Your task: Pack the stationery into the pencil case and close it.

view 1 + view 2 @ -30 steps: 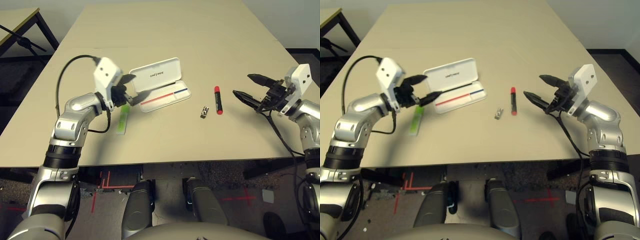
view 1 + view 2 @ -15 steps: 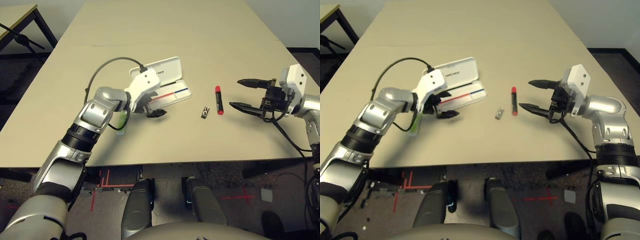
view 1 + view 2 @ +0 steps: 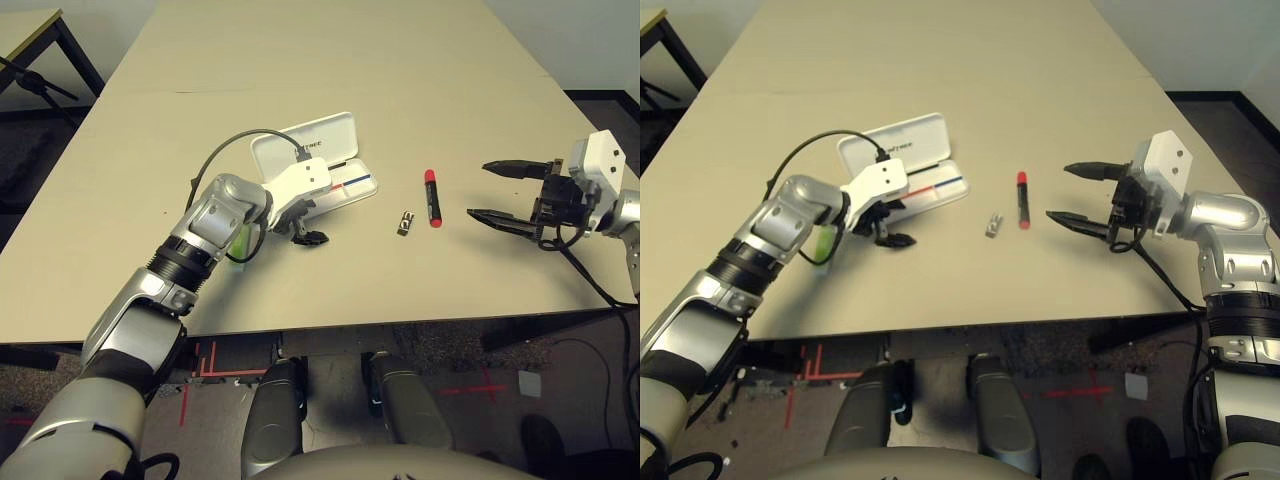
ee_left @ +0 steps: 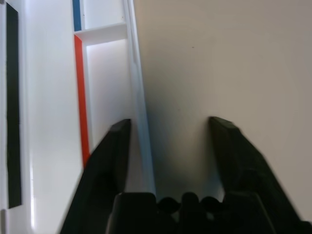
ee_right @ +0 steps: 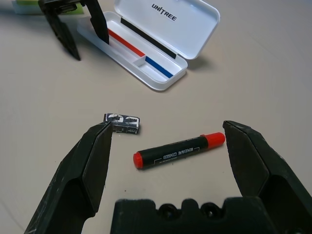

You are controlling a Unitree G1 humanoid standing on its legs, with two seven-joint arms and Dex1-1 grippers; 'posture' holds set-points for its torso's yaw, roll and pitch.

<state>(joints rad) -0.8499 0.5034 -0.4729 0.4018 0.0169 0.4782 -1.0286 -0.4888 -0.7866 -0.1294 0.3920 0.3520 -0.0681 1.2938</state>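
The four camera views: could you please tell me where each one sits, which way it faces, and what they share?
Left eye view: on the head, facing forward and down at the table; both silver forearms show.
Right eye view: beside it, same scene, slightly offset.
Left wrist view: on the left wrist, looking along the open left gripper straddling the pencil case front wall.
Right wrist view: on the right wrist, looking past the open right gripper at the red marker and clip.
All four share the pencil case.

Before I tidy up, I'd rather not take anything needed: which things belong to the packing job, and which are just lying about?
Job:
- pencil case, lid open
- red marker
- light-green stick
- small clip

Lying about:
- nothing on the table
- a second table, off to the side
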